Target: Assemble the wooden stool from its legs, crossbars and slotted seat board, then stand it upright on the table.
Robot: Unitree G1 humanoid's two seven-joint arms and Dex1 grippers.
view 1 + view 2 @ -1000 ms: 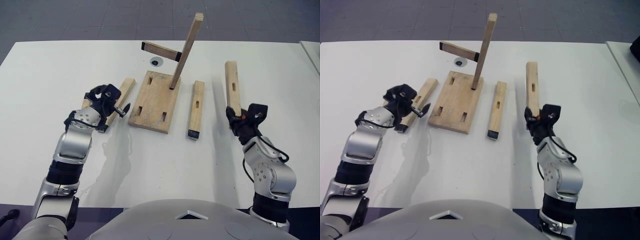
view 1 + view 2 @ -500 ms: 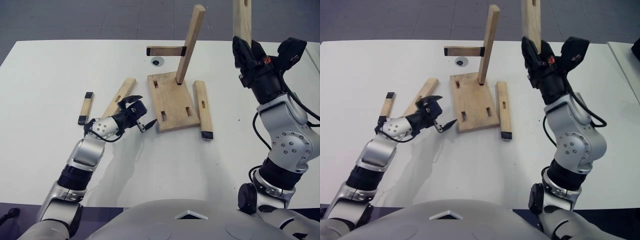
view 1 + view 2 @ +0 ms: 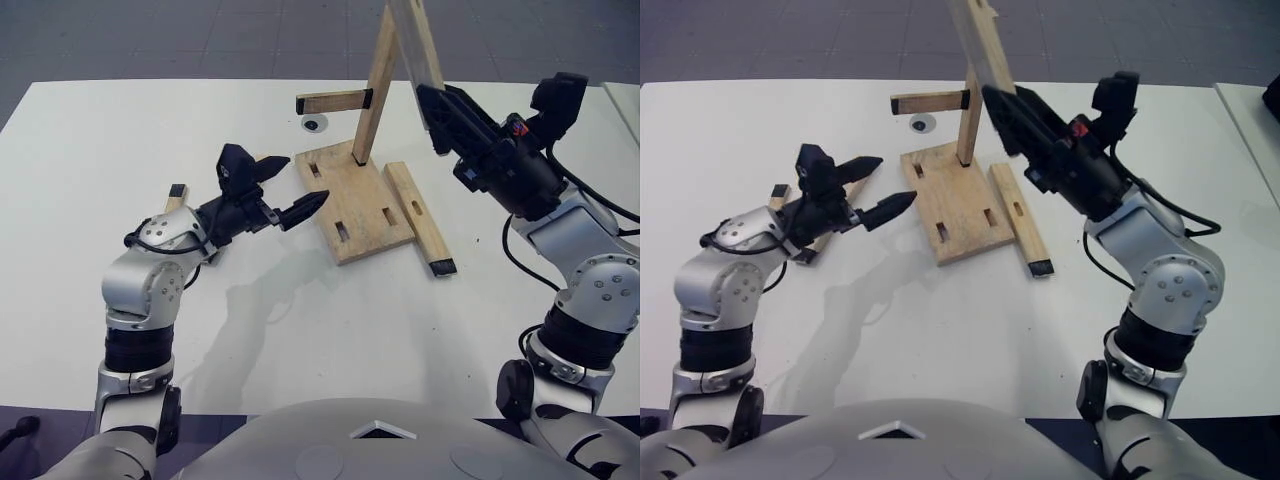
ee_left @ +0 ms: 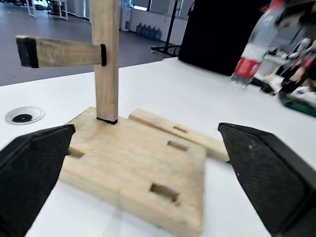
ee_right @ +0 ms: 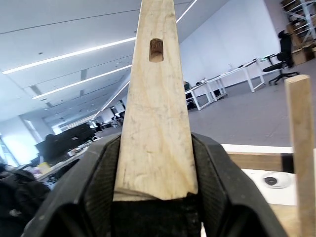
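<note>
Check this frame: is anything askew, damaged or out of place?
Nothing looks damaged. The seat board lies skewed to the edges of the table, with one leg standing in it and a crossbar jutting sideways from that leg, its far end unsupported. The right hand holds a second leg aloft.

Light was bright and even, from overhead; ceiling strip lights (image 5: 69,56) showed in the right wrist view. White table (image 3: 80,150) ran bright, no hard glare. Shadows along the seat board (image 3: 355,200) were soft and thin. Leg (image 5: 155,113) was evenly lit, grain readable. Left wrist view: bottle (image 4: 252,49) and room behind were blurred, left gripper (image 4: 146,129) fingers (image 4: 266,177) near-black, no detail.
</note>
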